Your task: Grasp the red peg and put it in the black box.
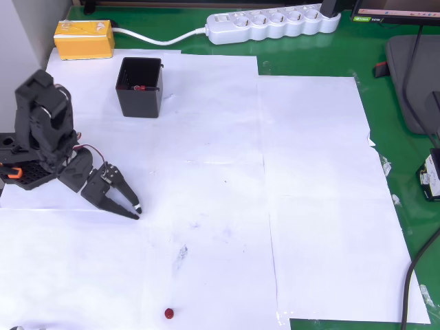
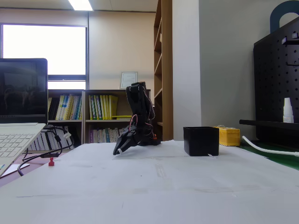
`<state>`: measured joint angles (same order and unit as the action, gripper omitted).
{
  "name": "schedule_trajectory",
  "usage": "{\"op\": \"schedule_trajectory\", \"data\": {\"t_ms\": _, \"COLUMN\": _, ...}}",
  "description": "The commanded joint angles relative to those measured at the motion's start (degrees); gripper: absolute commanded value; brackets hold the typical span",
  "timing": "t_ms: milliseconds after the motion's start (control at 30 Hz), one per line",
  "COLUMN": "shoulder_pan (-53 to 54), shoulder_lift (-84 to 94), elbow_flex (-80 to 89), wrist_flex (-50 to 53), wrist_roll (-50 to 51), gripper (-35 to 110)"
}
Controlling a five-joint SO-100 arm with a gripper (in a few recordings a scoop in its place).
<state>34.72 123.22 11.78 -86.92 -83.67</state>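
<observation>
From overhead, the arm (image 1: 45, 134) sat folded at the left side of the desk (image 1: 309, 206), and its jaws (image 1: 136, 211) pointed down and to the right, tips low over the white paper (image 1: 206, 172). The two fingers ran together to a point, so the jaws looked narrow, almost closed, and held nothing. The red peg (image 1: 169, 313) lay alone near the bottom edge of the paper, well apart from the jaws and below them in the picture. The black box (image 1: 141, 87) stood upright near the top left, above the arm, and something small and red showed inside it against the far wall (too small to say what). A yellow block (image 1: 84, 39) sat just beyond the box at the top left corner, and a white power strip (image 1: 271, 24) lay along the top on the green mat (image 1: 399, 220).

In the fixed view, down at desk level, the arm (image 2: 138, 112) bent over with its jaws (image 2: 117, 151) angled down to the left, tips just above the paper (image 2: 159, 186); from here I could not tell the gap between them. The black box (image 2: 201, 141) stood to the right of the arm, apart from it, with the yellow block (image 2: 229, 136) just behind. The red peg (image 2: 51, 162) stood far left, near a laptop (image 2: 21, 116) and some cables (image 2: 42, 154).
</observation>
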Motion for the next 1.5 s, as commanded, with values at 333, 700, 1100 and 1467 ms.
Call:
{"op": "schedule_trajectory", "data": {"t_ms": 333, "shoulder_pan": 8.61, "shoulder_lift": 8.79, "elbow_flex": 18.37, "wrist_flex": -0.70, "wrist_roll": -2.46, "gripper": 0}}
{"op": "schedule_trajectory", "data": {"t_ms": 700, "shoulder_pan": 12.74, "shoulder_lift": 12.04, "elbow_flex": 28.21, "wrist_flex": 3.16, "wrist_roll": -2.20, "gripper": 6}}
{"op": "schedule_trajectory", "data": {"t_ms": 1100, "shoulder_pan": 13.80, "shoulder_lift": 6.77, "elbow_flex": 34.45, "wrist_flex": 19.51, "wrist_roll": -3.78, "gripper": 23}}
{"op": "schedule_trajectory", "data": {"t_ms": 1467, "shoulder_pan": 15.12, "shoulder_lift": 9.49, "elbow_flex": 45.53, "wrist_flex": 26.63, "wrist_roll": -8.00, "gripper": 28}}
